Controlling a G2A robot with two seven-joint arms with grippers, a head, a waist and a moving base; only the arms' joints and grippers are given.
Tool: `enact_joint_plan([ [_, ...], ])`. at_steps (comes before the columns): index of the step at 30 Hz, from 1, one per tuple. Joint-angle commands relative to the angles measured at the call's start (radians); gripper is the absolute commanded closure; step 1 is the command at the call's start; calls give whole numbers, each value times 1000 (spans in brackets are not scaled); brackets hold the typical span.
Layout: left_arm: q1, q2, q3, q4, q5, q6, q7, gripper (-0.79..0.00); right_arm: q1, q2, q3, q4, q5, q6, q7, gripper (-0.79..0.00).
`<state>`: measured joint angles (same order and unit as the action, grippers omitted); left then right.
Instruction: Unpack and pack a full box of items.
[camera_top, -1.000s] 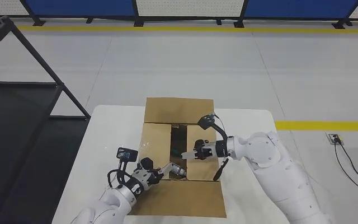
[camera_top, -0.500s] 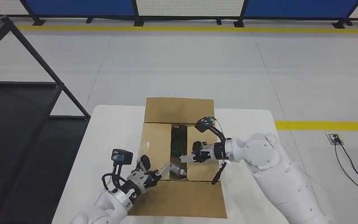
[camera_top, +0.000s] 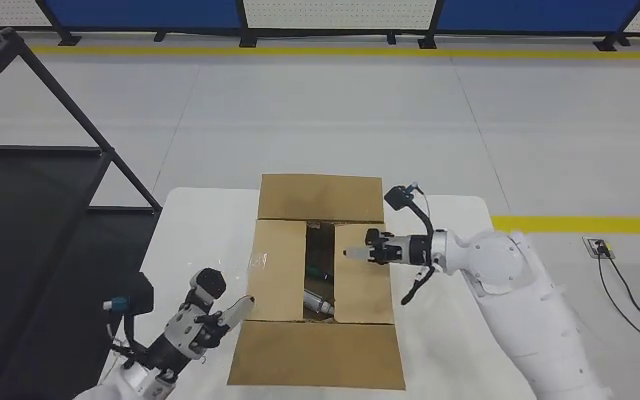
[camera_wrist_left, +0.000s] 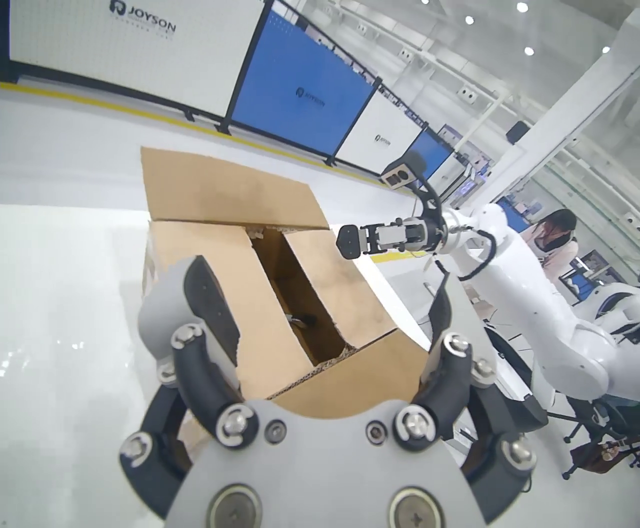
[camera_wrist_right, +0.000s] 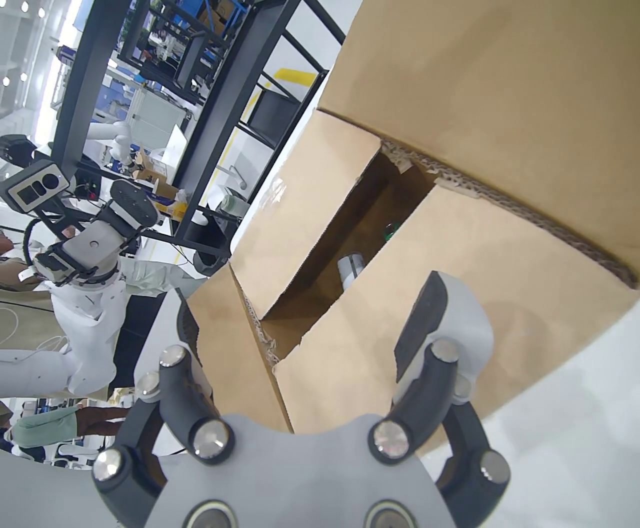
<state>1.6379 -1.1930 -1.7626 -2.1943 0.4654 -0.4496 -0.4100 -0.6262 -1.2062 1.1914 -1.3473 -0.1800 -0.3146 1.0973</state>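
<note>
L gripper (camera_top: 238, 305) & R gripper (camera_top: 358, 254) both empty, fingers apart; box (camera_top: 320, 195) sits just ahead of L, under R's tips, so watch it: inner flaps (camera_top: 278, 270) half-cover items (camera_top: 318, 300) below, your next reach could snag cardboard

The box (camera_top: 320, 196) sits mid-table (camera_top: 200, 225), flaps spread. A bottle (camera_top: 317, 301) lies inside, below the gap between the two inner flaps. The left gripper (camera_top: 226, 293) is just beside the box's left side; the right gripper (camera_top: 352, 254) is over the right inner flap
</note>
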Motion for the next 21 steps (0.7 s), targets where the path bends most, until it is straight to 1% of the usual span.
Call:
enact_joint_plan([
  [1, 35, 7, -88, 38, -58, -110, -9, -785, 13, 5, 16, 34, 18, -21, 17, -785],
  [5, 83, 20, -205, 116, -194, -244, -64, -785, 37, 14, 40, 96, 65, -94, 64, -785],
  [8, 111, 35, -267, 174, -312, -318, -166, -785, 43, 22, 51, 122, 96, -121, 105, -785],
  [10, 126, 47, -301, 209, -375, -354, -254, -785, 49, 28, 52, 125, 74, -103, 146, -785],
  [11, 133, 54, -317, 221, -394, -374, -309, -785, 49, 28, 52, 125, 74, -103, 146, -785],
  [13, 141, 66, -360, 248, -402, -389, -372, -785, 49, 28, 52, 125, 74, -103, 146, -785],
  [21, 141, 66, -360, 248, -402, -389, -372, -785, 49, 28, 52, 125, 74, -103, 146, -785],
])
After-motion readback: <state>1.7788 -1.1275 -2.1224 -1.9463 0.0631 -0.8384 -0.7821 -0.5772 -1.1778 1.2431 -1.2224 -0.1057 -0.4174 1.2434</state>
